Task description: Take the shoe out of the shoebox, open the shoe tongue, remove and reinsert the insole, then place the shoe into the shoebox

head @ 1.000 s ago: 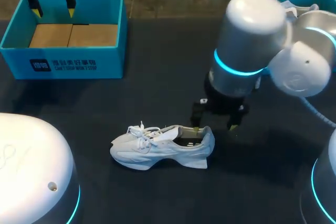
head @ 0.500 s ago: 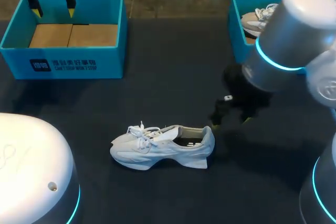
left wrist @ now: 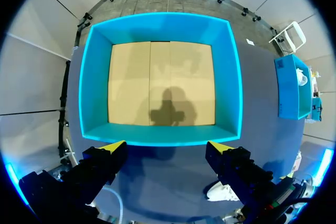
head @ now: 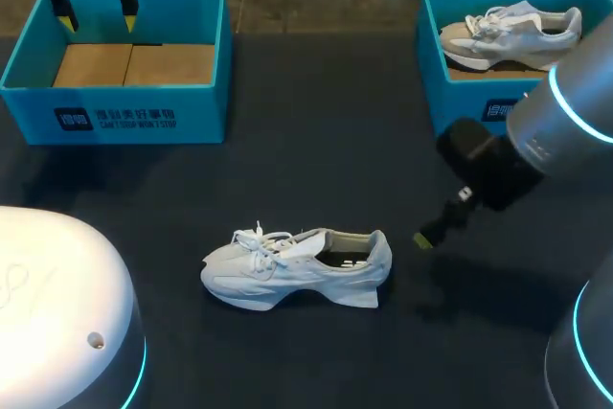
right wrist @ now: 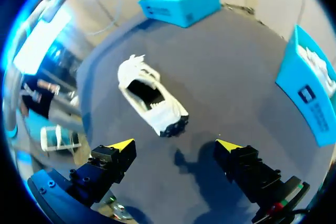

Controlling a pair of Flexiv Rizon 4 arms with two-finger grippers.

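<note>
A white shoe (head: 297, 265) stands on its sole on the dark table, toe to the left, laces loose and its mouth showing. In the right wrist view the shoe (right wrist: 152, 100) lies ahead of my right gripper (right wrist: 175, 145), which is open and holds nothing. From above, that right gripper (head: 426, 237) hangs just right of the heel, apart from it. My left gripper (head: 96, 9) is open over the far rim of the empty blue shoebox (head: 29, 55). In the left wrist view the left gripper (left wrist: 167, 146) hovers above that shoebox (left wrist: 94, 87), whose cardboard floor is bare.
A second blue shoebox (head: 433, 64) at the back right holds another white shoe (head: 508, 31). My right arm's silver link (head: 565, 122) crosses in front of it. Bare dark table lies between the two boxes and around the shoe.
My right arm has swung away from the shoe's heel toward the right, uncovering the right shoebox and the shoe in it. The shoe on the table and my left arm have not moved.
</note>
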